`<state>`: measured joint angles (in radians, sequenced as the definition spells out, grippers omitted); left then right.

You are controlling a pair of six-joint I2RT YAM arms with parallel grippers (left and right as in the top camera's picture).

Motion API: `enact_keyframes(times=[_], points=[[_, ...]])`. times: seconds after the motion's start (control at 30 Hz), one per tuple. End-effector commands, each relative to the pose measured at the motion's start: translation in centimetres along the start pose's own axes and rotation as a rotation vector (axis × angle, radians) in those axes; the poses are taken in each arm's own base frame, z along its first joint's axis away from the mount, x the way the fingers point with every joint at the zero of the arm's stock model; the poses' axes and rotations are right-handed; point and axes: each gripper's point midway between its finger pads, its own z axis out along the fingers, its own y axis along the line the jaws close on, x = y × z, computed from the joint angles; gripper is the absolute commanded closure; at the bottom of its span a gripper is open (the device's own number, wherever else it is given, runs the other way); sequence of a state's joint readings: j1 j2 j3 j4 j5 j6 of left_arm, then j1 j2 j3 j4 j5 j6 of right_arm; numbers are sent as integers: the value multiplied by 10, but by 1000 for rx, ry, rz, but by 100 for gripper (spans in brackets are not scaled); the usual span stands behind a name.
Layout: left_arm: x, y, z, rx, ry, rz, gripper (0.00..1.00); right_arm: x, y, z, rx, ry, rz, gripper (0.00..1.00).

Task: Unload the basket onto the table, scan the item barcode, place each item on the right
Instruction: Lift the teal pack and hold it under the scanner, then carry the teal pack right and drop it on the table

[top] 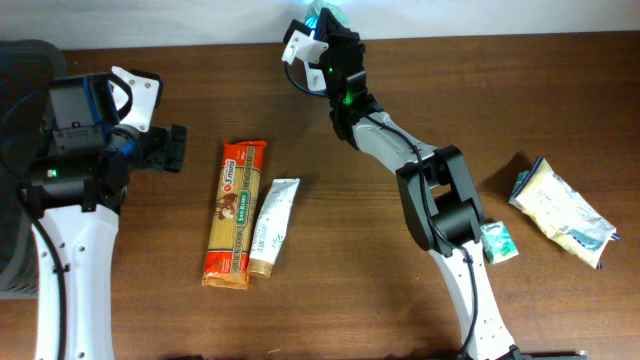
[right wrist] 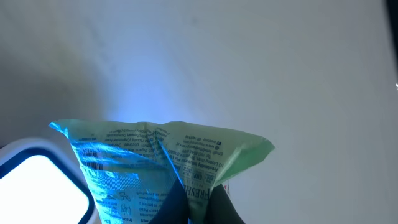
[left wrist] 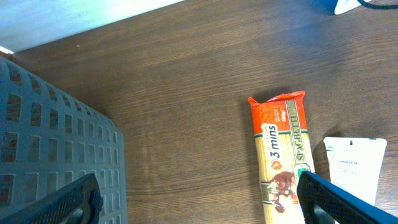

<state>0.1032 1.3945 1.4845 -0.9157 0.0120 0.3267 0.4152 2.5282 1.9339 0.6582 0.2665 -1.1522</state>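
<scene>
While the right gripper [right wrist: 189, 202] is pinching a green printed packet [right wrist: 186, 152] between closed fingers past the far edge of the table [top: 330, 290], blue light is falling on its left face beside a white lit panel [right wrist: 37, 180]. Left gripper [left wrist: 202, 208] is hanging wide apart, empty, near the spaghetti pack [left wrist: 283, 155].

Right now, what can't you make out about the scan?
- Barcode: right wrist view shows only creased fine print on the green packet, washed in blue light.
- White lit device: cut off by lower-left edge, right wrist.
- Packet overhead: at the top edge, behind the right end effector.
</scene>
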Motion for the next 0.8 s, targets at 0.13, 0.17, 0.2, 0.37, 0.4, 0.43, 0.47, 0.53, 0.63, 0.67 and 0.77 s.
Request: enact_keyframes(times=[0.13,0.17,0.2,0.37,0.4,0.43,0.47,0.53,0.63,0.67,0.77], points=[[-4,0,-3,4,-16,14,1,1,-11,4,32,-2,4,96],[-4,0,-3,4,-16,14,1,1,-12,4,34,-2,4,96],[-4,0,-3,4,-16,14,1,1,-12,4,37,-3,5,96],[-4,0,-3,4,-16,14,1,-25,-30,-2,99,-46,30,96],[-4,0,-3,4,-16,14,1,-32,-36,-4,110,-47,36,96],[-4,0,-3,4,-16,14,1,-34,-42,-5,123,-38,47,96],[-4,0,-3,4,-16,14,1,-38,-54,-9,149,-19,87,96],[-4,0,-3,4,-16,14,1,-45,-88,-17,215,11,224,96],[-4,0,-3,4,-16,14,1,-70,-128,-34,179,26,268,96],[-4,0,-3,4,-16,14,1,-80,-138,-42,135,36,294,96],[-4,0,-3,4,-16,14,1,-98,-154,-79,-59,87,445,96]])
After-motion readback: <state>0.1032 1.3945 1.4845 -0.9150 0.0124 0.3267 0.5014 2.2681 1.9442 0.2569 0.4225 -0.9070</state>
